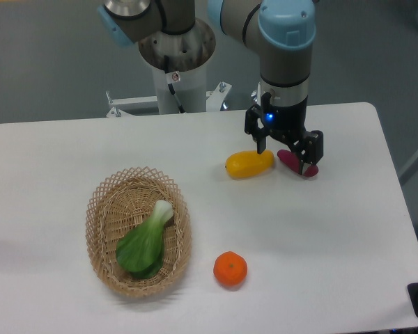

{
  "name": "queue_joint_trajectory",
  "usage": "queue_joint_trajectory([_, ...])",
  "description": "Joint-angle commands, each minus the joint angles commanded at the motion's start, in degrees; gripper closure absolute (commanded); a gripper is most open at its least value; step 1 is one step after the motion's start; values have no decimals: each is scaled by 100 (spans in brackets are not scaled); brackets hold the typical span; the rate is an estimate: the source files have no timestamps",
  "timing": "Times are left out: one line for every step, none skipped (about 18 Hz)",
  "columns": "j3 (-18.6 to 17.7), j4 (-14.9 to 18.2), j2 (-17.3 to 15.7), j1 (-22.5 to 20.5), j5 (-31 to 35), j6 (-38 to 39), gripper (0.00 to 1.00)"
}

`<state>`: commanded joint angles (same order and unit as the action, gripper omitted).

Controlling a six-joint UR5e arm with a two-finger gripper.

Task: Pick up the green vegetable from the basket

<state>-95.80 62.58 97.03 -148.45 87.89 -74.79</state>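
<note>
Green vegetable [145, 242] lies in basket [101, 209]; jaws spread, holding nothing.

Green vegetable [145, 241] open from above; basket [97, 209] rim low; orange fruit [230, 269] beside.

Tan oval woven wicker basket [101, 229], rough and openwork. Dark green leafy plastic-looking vegetable [143, 245] with a soft sheen. Glossy smooth yellow oblong vegetable [249, 164] and purple oblong vegetable [290, 161]. Matt, finely dimpled round orange fruit [230, 269]. Smooth matt white tabletop [320, 236].
</note>
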Motion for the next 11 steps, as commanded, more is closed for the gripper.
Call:
queue_joint_trajectory([-9, -26, 0, 0, 26, -26, 0])
queue_joint_trajectory([-9, -18, 0, 0, 18, -44, 0])
queue_joint_trajectory([9, 0, 0, 0, -17, -44, 0])
queue_joint_trajectory([-9, 0, -9, 0, -9, -27, 0])
queue_joint_trajectory([-9, 0, -26, 0, -9, 0, 0])
queue_joint_trajectory([-26, 0, -70, 17, -17, 0, 0])
queue_joint_trajectory([-52, 0, -88, 44, -26, -9, 0])
queue_joint_trajectory([-88, -9, -79, 114, -35, -9, 0])
queue_joint_trajectory([-149, -26, -70, 253, -52, 78, 0])
queue_joint_trajectory([-236, -96, -88, 298, -61, 384, 0])
queue_joint_trajectory([-333, -288, -79, 386, -70, 813, 0])
